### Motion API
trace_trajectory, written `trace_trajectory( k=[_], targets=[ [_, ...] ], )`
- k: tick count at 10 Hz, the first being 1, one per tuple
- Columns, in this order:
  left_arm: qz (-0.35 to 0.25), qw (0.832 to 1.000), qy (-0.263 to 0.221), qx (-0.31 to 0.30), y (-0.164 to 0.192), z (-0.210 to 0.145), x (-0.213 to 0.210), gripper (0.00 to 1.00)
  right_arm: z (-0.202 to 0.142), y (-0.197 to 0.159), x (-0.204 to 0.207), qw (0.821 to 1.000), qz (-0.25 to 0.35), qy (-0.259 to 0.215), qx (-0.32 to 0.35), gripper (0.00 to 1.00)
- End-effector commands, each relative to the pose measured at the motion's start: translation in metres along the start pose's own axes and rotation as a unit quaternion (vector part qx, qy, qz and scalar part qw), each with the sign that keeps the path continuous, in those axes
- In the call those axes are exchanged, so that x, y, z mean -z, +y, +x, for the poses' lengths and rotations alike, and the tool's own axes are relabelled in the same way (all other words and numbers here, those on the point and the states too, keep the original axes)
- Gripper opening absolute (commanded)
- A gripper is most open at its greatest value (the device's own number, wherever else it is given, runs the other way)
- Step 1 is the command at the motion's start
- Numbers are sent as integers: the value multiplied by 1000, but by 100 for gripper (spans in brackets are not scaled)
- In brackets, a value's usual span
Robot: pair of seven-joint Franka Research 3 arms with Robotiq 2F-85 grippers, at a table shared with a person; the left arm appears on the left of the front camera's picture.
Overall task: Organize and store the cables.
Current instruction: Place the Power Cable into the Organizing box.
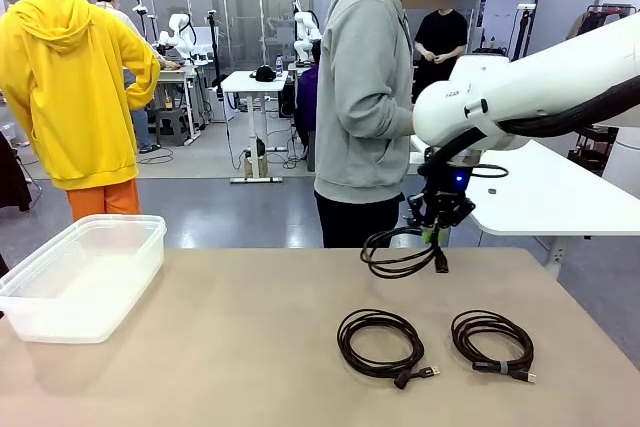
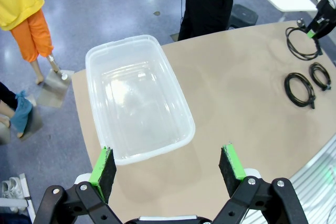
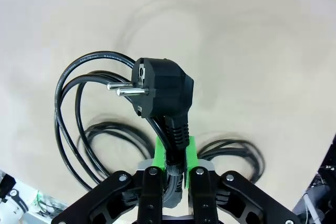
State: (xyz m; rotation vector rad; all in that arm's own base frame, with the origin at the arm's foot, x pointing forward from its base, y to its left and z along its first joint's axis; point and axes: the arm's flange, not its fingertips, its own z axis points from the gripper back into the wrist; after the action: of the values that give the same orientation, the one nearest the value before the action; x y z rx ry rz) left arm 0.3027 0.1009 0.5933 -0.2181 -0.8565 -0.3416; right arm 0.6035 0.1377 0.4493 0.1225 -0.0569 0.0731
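My right gripper (image 1: 437,230) is shut on a black cable (image 1: 398,252), a loose coil hanging above the table's far edge. The right wrist view shows that cable's two-pin power plug (image 3: 163,90) just above the closed gripper (image 3: 176,163), with its loops (image 3: 68,114) drooping to one side. Two more cables lie coiled flat on the table, one in the middle (image 1: 380,343) and one to its right (image 1: 492,343). My left gripper (image 2: 168,169) hovers open and holds nothing, short of the near end of a clear plastic bin (image 2: 178,98).
The clear bin (image 1: 110,237) stands at the table's left side and has nothing in it. A person in a grey hoodie (image 1: 365,97) stands at the far edge, just behind the held cable. Bare tabletop lies between the bin and the coils.
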Motion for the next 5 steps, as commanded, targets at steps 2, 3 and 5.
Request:
trace_trajectory(
  k=[2, 3, 5],
  targets=[
    [-2, 1000, -1, 2, -1, 1, 0, 100, -31, 57, 6, 999, 36, -31, 6, 17],
    [-2, 1000, -1, 2, -1, 1, 0, 100, -32, 85, 15, 999, 30, -31, 9, 17],
    [-2, 1000, -1, 2, -1, 1, 0, 100, -24, 137, 42, 998, 48, -29, 4, 17]
  ],
)
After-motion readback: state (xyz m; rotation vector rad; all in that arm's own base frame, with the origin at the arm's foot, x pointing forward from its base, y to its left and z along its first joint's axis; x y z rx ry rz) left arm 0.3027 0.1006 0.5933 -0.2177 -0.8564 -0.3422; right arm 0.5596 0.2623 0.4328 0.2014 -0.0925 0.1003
